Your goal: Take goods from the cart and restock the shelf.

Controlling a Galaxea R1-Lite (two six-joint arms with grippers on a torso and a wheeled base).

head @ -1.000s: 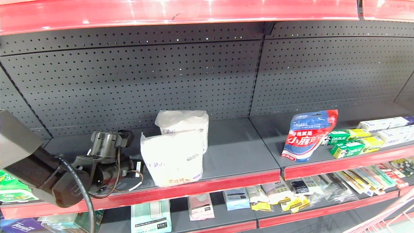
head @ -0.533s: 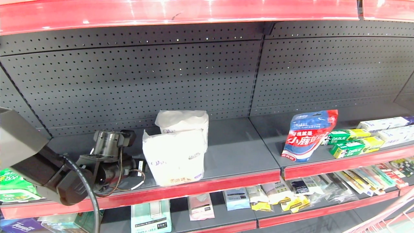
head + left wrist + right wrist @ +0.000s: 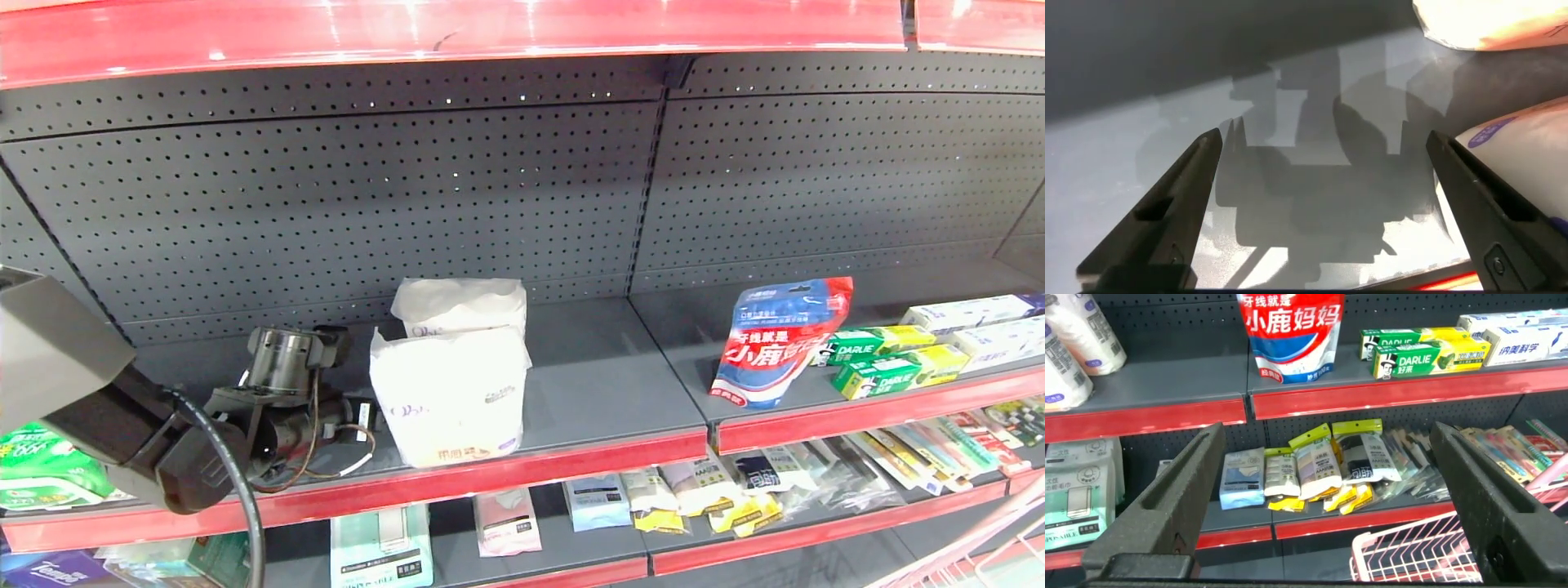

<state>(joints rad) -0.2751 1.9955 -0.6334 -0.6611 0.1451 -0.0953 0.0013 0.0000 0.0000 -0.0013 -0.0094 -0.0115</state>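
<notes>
Shelf: grey metal shelf (image 3: pixel 604 384)
Goods: white soft pack (image 3: pixel 449 396), front edge
Left gripper (image 3: pixel 1323 137): fingers apart, beside pack
Right gripper (image 3: pixel 1325 429): fingers apart

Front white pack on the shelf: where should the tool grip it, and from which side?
Probably by its left and right side faces, about mid-height, coming in from the aisle side. The front pack stands upright at the front edge of the shelf, so no goods crowd its sides, while the rear pack sits close behind and blocks its back face. It looks soft, so squeeze gently.
</notes>
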